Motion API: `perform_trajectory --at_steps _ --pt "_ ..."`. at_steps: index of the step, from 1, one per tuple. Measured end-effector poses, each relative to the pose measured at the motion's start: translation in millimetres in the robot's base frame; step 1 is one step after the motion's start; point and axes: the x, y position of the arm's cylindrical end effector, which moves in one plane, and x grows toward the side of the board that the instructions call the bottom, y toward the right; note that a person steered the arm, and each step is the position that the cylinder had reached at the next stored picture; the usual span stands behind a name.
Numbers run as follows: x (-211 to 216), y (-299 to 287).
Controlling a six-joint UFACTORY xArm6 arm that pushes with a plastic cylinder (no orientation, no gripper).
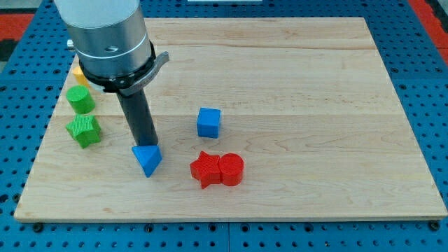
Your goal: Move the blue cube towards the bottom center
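My arm [112, 35] comes down from the view's top left, its grey cylinder ending in a dark rod tilted slightly rightward; my tip [147, 145] sits low.

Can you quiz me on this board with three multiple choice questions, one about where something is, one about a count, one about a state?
1. Where is the blue cube relative to the blue triangular block?
A. Toward the view's upper right
B. Toward the view's lower left
C. Stacked on top of it

2. How many red blocks are on the board?
A. One
B. Two
C. Four

3. What is my tip doing?
A. Pressing the blue cube
B. Standing at the blue triangular block
C. Resting on a red block

Answers: 1 A, the cube lies up and right of it. 2 B, a red star and a red cylinder sit side by side. 3 B, the rod ends at the triangular block's top edge, apart from the cube.
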Motion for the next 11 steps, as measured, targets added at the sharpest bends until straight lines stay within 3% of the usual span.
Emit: perform_trajectory --at_steps 1,3,4,5,8,9,10,11 --pt "6 -21" --pt "27 28" --pt "20 12" --pt "-18 8" --pt "-57 163" --pt "-44 198" --pt "-13 195" --pt "-38 206"
